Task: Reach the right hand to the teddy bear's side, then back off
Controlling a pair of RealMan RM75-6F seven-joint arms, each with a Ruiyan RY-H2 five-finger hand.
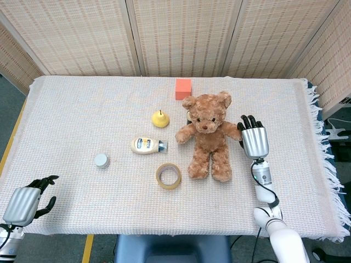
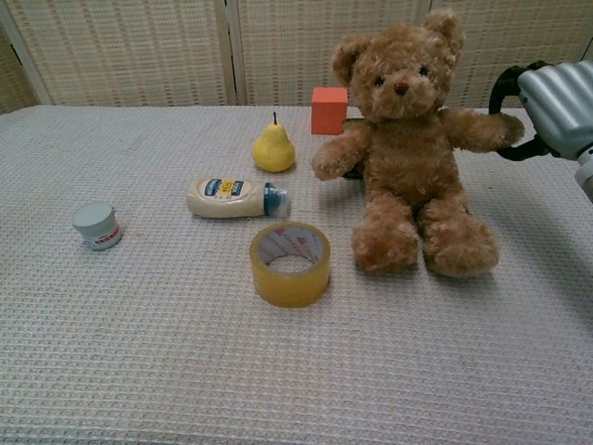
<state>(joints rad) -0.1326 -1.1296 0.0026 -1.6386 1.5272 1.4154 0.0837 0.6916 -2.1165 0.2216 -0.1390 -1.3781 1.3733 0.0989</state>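
Observation:
A brown teddy bear [image 1: 207,135] sits upright on the white cloth, right of centre, also in the chest view [image 2: 408,153]. My right hand [image 1: 254,140] is just to the bear's right, back plate up and dark fingers [image 2: 508,88] curved beside the bear's outstretched paw. They appear to touch the paw and hold nothing. My left hand [image 1: 24,201] hangs off the table's front left corner, fingers loosely apart and empty. The chest view does not show it.
Left of the bear lie a yellow tape roll [image 1: 168,176], a mayonnaise bottle [image 1: 147,145] on its side, a yellow pear [image 1: 160,118] and a small white jar [image 1: 101,160]. An orange block [image 1: 183,88] stands behind the bear. The cloth's fringed edge [image 1: 323,142] runs along the right.

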